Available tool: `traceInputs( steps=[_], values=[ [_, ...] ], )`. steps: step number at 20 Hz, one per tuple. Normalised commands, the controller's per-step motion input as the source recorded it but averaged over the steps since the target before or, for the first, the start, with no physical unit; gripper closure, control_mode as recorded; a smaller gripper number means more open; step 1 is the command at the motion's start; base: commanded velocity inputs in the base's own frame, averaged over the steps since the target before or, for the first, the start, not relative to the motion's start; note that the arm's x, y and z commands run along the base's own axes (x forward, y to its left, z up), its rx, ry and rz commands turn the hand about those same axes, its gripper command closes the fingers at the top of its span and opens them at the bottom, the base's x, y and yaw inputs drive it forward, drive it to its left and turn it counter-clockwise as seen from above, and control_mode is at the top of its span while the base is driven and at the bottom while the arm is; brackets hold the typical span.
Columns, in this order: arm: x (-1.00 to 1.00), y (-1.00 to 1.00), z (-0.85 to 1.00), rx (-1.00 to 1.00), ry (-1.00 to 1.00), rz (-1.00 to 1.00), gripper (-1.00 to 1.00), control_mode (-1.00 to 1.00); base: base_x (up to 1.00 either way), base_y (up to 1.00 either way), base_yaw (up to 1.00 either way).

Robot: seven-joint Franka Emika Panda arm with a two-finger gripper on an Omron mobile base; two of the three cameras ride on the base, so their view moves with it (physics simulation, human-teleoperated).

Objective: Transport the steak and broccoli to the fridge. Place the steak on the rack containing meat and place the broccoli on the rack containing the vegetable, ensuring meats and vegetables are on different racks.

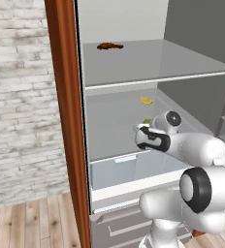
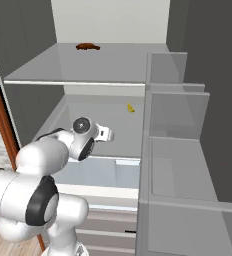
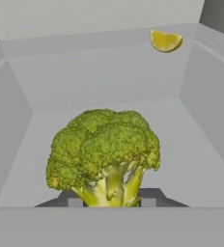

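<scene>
— Any writing readable?
— None. My gripper (image 3: 112, 202) is clamping the broccoli (image 3: 104, 152) by its stem, hovering over the fridge's (image 1: 66, 121) lower shelf (image 3: 191, 164), yellow vegetable (image 3: 165, 41) well apart.

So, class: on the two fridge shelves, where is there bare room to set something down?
Lower grey shelf: bare between the green broccoli floret in the gripper and the yellow vegetable at the back corner. Upper grey shelf: bare except for the dark brown meat piece at the back. Nowhere crowded.
</scene>
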Motion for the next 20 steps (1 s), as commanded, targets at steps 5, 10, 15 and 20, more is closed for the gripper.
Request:
traceInputs(
  steps=[5, 10, 15, 20],
  values=[
    [0.47, 0.00, -0.18, 0.00, -0.01, 0.00, 1.00, -1.00, 0.00, 0.00, 0.00],
    [0.42, 0.00, -0.09, 0.00, -0.19, 0.00, -1.00, -1.00, 0.00, 0.00, 0.00],
    [0.10, 0.00, 0.00, 0.00, -0.08, 0.00, -1.00, -1.00, 0.00, 0.00, 0.00],
    [-0.15, 0.00, 0.15, 0.00, 0.01, 0.00, -1.00, -1.00, 0.00, 0.00, 0.00]
  ],
)
